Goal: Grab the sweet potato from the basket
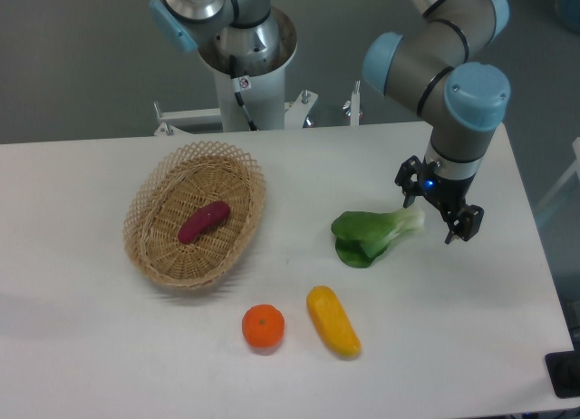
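The sweet potato (203, 221), a slim reddish-purple piece, lies on the floor of the oval wicker basket (149, 243) at the left of the table. My gripper (438, 217) hangs far to the right, over the white stalk end of a leafy green vegetable. Its two dark fingers (466, 223) stand apart with nothing held between them. The sweet potato is fully visible and untouched.
A green bok choy (370, 237) lies just left of the gripper. A round orange fruit (263, 327) and a fat yellow vegetable (333, 321) sit near the front edge. The robot's base (247, 65) stands behind the basket.
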